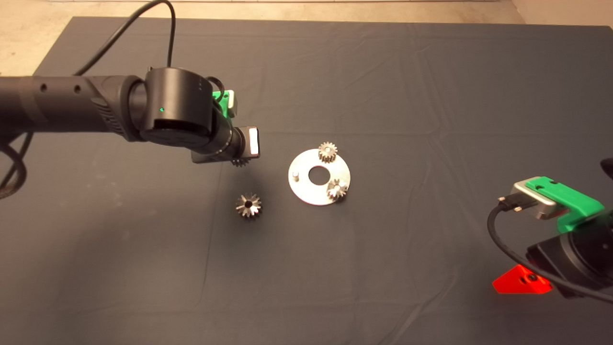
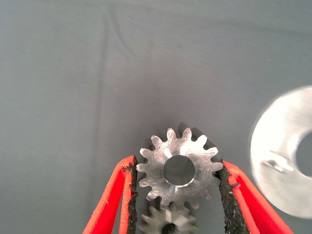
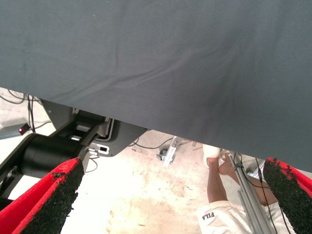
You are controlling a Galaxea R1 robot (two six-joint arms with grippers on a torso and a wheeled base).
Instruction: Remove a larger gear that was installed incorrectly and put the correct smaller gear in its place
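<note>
The right hand (image 1: 522, 282) waits at the near right edge of the tabletop (image 1: 383, 287), its fingers spread wide with nothing between them; its wrist view looks past the mat edge to the floor and a person's foot (image 3: 214, 156).

Left of centre, the larger gear (image 1: 248, 205) lies flat and alone on the mat, already off the plate.

To its right, the round metal plate (image 1: 306, 194) carries two small gears, one at its far edge (image 1: 327, 152) and one at its near right (image 1: 336, 189). A bare pin (image 1: 296, 174) stands at the plate's left side.

Farther back and left, the left hand (image 2: 178, 187) is clamped on the smaller gear (image 2: 178, 169), held flat with its centre hole facing down. The bare pin lies to the right of this hand, just slightly nearer, so the left arm is clearly the closer one. Nothing stands between them. Judging by this, seating the hole over that pin comes next.
</note>
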